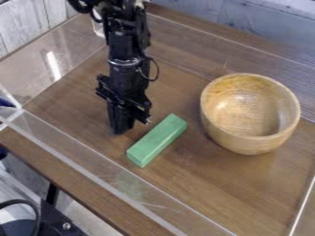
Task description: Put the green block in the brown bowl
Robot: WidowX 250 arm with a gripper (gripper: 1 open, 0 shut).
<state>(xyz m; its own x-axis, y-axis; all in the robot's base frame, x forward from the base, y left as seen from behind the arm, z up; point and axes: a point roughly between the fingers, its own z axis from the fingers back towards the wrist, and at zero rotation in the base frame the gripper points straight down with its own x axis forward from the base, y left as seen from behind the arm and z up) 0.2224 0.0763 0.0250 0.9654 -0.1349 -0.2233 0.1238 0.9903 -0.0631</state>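
Pointing steeply down with its fingers closed on nothing, the hand (127, 125) is hanging just left of the green block (157, 140), which is lying on the counter (234, 189), long axis running diagonally toward the brown bowl (251, 112)
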